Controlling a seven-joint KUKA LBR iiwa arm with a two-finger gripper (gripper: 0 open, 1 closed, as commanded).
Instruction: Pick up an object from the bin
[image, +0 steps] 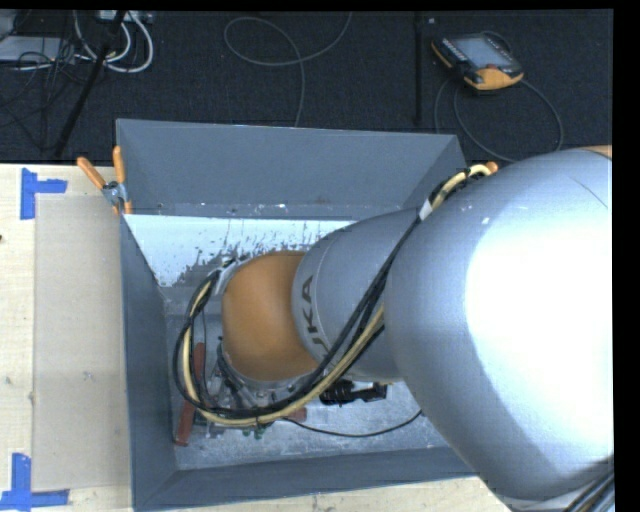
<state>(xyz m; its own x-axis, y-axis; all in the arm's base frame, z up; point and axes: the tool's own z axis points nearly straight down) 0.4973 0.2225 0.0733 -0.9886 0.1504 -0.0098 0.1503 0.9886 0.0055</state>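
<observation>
The dark body of my gripper sits low over the bin's front left floor, under the arm's orange cover. A rust-brown stick-like thing lies on the floor just left of it, near the front left corner. A small reddish piece shows a little further back, beside the looped cables. What lies directly below the gripper is hidden.
The arm's large silver body and orange cover hide the bin's middle and right. Yellow and black cables loop round the cover on its left and front. The bin's left wall and front wall are close to the gripper.
</observation>
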